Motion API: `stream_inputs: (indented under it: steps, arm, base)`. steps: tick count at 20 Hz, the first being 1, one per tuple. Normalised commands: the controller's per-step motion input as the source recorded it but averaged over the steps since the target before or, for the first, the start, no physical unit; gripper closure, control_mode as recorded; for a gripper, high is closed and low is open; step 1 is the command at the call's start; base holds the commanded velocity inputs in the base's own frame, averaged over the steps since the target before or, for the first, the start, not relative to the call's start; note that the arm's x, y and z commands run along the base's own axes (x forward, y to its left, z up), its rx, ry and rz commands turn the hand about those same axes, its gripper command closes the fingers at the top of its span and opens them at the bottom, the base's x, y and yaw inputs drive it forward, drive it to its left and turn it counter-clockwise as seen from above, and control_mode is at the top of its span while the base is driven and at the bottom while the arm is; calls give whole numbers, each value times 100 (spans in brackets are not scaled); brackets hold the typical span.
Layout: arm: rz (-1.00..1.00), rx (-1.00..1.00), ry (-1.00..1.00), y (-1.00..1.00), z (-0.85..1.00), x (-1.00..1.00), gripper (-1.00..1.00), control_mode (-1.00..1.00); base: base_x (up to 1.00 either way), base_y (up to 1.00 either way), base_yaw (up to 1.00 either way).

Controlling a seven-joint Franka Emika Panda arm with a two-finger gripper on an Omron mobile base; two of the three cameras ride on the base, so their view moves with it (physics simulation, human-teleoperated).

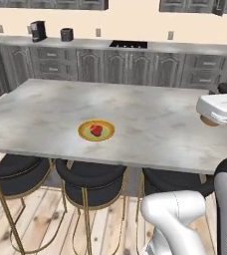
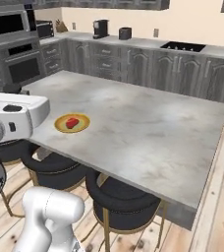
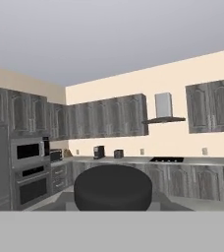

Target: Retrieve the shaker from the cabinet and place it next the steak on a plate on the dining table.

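Shaker (image 1: 208,121) sits gripped in my closed end effector (image 1: 211,115). Ahead of it and lower, well apart, the plate (image 1: 83,131) holds the steak (image 1: 96,130) on the surface (image 1: 145,112). I should carry the shaker upright, descend slowly, and release just beside the meat.

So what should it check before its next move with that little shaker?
1. Shaker held in the gripper: ok; its orange-brown body peeks out under the hand, and its dark cap looms in the hand view.
2. Steak on the plate: ok.
3. Plate resting on the dining table: ok.
4. Bare tabletop around the plate: ok.
5. Gripper above the plate: not ok; it hangs near the table's front edge, well apart from the plate.
6. Shaker upright: cannot tell.
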Motion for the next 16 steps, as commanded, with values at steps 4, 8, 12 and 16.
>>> stream_inputs:
  steps: [4,8,12,16]
  arm:
    - [0,0,0,0,0,0,100,100]
    - [0,0,0,0,0,0,100,100]
    - [0,0,0,0,0,0,100,100]
    - [0,0,0,0,0,0,100,100]
  base:
    - [100,35,-20]
    - [76,59,-69]
    - [67,77,-61]
    - [-68,100,-3]
